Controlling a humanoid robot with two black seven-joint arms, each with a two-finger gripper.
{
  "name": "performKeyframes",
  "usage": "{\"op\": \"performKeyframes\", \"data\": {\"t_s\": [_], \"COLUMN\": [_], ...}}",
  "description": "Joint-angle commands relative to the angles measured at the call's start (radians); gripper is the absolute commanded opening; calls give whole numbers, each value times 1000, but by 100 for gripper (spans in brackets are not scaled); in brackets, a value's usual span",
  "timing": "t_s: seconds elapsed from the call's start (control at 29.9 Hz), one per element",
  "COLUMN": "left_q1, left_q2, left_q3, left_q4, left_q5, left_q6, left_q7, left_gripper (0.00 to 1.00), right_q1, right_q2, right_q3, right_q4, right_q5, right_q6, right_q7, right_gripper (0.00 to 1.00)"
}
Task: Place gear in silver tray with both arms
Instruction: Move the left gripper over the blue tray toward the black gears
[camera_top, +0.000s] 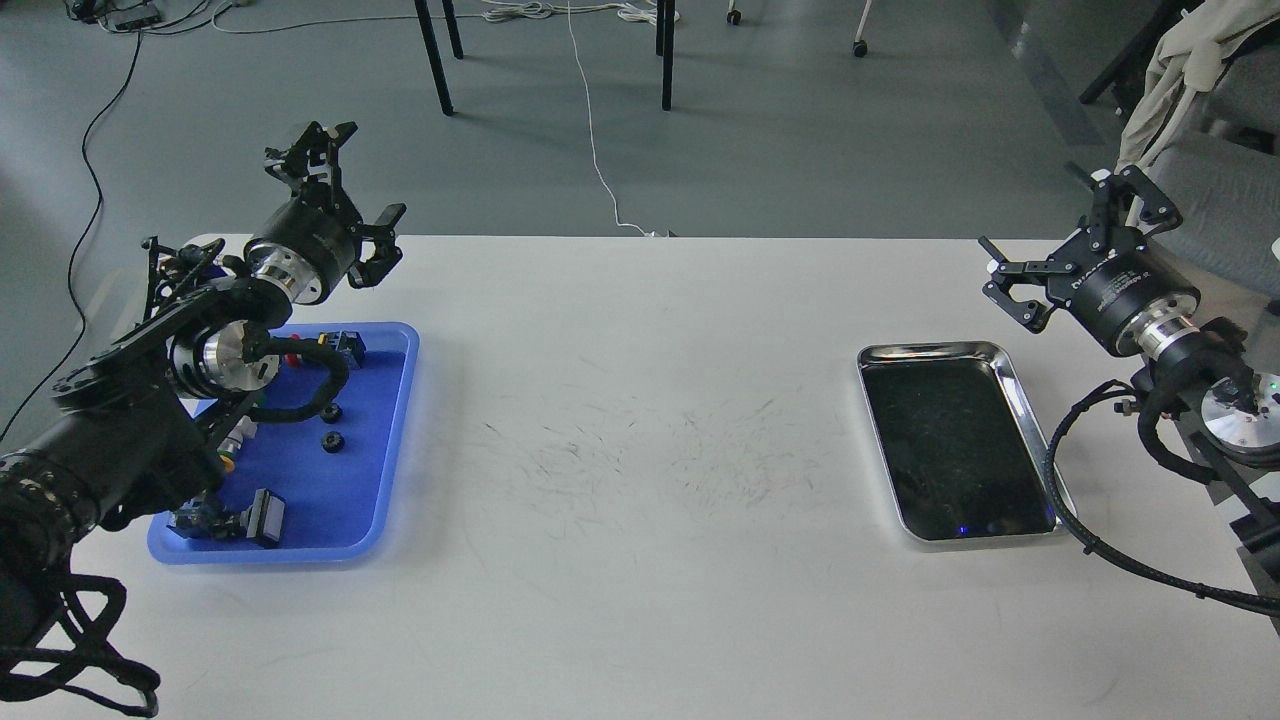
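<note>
Plainly, two trays lay on the white table (640, 450), well apart: a blue plastic tray (385, 470) at the left and the silver tray (1020, 390) at the right, its dark bottom bare. In the blue tray sat two small black gears (331, 427), one just behind the other near the middle, among several other small parts, some hidden under the left arm. A black-and-grey block (265, 518) stood near the tray's front edge and a blue-black piece (348, 346) near its back.

Two black arms reached in. The left gripper (345, 190) hung above the table's far left corner, behind the blue tray, its fingers spread wide and holding nothing. The right gripper (1075, 235) hovered beyond the silver tray's far right corner, fingers likewise spread wide and empty. A black cable (1060, 450) looped down beside the silver tray's right rim.
</note>
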Motion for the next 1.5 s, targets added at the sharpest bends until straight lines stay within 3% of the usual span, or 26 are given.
{"op": "performKeyframes", "data": {"t_s": [0.0, 0.4, 0.57, 0.9, 1.17, 1.47], "left_q1": [0, -2, -8, -5, 17, 123], "left_q2": [0, 8, -1, 9, 176, 483], "left_q3": [0, -15, -11, -2, 51, 58], "left_q4": [0, 6, 90, 72, -179, -655], "left_q5": [0, -11, -1, 2, 147, 437], "left_q6": [0, -1, -9, -27, 2, 14], "left_q7": [0, 2, 2, 3, 3, 6], "left_gripper": [98, 98, 98, 98, 98, 98], "right_q1": [-1, 2, 2, 5, 5, 5], "right_q2": [0, 0, 0, -6, -6, -13], "right_q3": [1, -1, -1, -7, -4, -7], "right_q4": [-2, -2, -3, 3, 5, 3], "right_q5": [-2, -2, -2, -2, -3, -5], "right_q6": [0, 5, 9, 18, 20, 20], "right_q7": [0, -1, 0, -6, -10, -12], "right_gripper": [99, 99, 99, 99, 99, 99]}}
